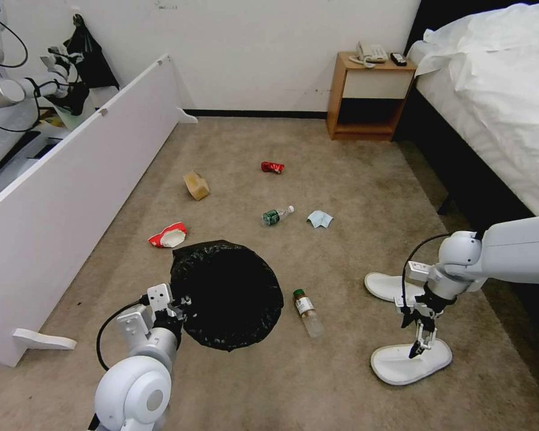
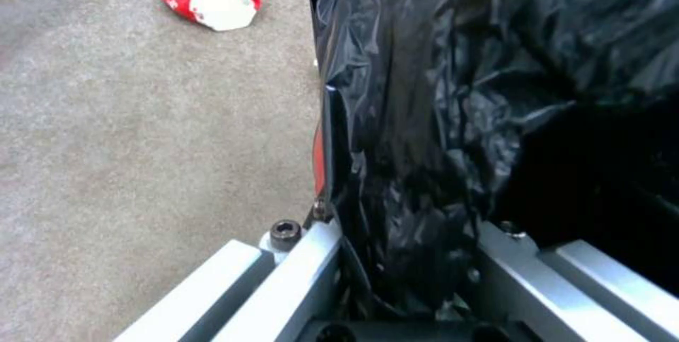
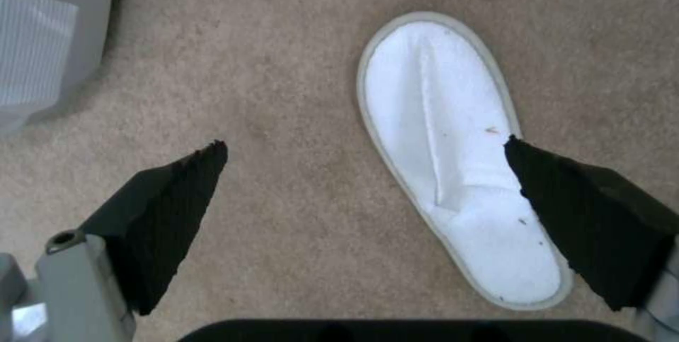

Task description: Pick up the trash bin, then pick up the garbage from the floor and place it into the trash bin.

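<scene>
One slipper (image 1: 380, 286) lies half hidden behind the right gripper (image 1: 421, 341).

A white board (image 1: 72, 197) stands on the left of the brown carpet (image 1: 341, 179). A black bag (image 1: 90, 54) hangs on the far wall (image 1: 251, 48). A small wooden table (image 1: 368, 96) with a phone (image 1: 370, 52) sits beside the white bed (image 1: 497, 102) on the right.

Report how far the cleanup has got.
Done: left gripper is shut on the trash bin rim. In hand: right gripper, open, hangs over a white slipper. Left: can, paper bag, cup, both bottles, cloth lie on the carpet.
</scene>
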### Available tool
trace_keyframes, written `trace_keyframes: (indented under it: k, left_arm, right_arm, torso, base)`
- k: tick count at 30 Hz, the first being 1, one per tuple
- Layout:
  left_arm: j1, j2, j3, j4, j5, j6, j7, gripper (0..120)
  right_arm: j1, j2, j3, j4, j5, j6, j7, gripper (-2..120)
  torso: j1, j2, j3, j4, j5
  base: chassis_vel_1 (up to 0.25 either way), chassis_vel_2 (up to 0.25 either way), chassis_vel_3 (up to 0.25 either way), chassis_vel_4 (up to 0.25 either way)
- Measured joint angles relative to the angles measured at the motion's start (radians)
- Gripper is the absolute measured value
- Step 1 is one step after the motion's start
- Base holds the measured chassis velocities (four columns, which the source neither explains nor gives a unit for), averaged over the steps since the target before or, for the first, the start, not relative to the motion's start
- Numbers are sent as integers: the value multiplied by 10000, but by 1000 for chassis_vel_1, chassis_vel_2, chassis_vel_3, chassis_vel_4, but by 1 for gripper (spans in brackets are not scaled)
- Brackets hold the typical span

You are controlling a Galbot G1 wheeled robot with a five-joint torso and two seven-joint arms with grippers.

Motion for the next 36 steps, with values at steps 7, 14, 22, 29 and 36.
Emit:
trace_keyframes:
  k: [7, 14, 22, 29, 36]
  left_arm:
    - [-11, -30, 36, 19, 3, -1, 2, 0]
    - [-25, -7, 40, 78, 7, -5, 5, 0]
    - [-40, -57, 53, 179, 58, -35, 47, 0]
    - [-77, -67, 79, 253, 72, -42, 62, 0]
    - [-100, -43, 19, 263, 52, -46, 64, 0]
  right_arm:
    - [-233, -11, 31, -199, -127, -5, 20, 100]
    - [-498, -13, 103, -539, -275, 30, 21, 100]
    - [-748, -141, 224, -910, -296, 94, -47, 100]
    - [-1049, -365, 469, -1462, -315, 175, -191, 100]
    - [-1660, -787, 813, -2164, -360, 234, -288, 100]
  torso:
    - [0, 0, 0, 1, 0]
    - [0, 0, 0, 1, 0]
    - [0, 0, 0, 1, 1]
    - [0, 0, 0, 1, 0]
    - [0, 0, 0, 2, 0]
  base:
    - [0, 0, 0, 0]
    - [0, 0, 0, 0]
    - [0, 0, 0, 0]
    - [0, 0, 0, 0]
    - [0, 0, 0, 0]
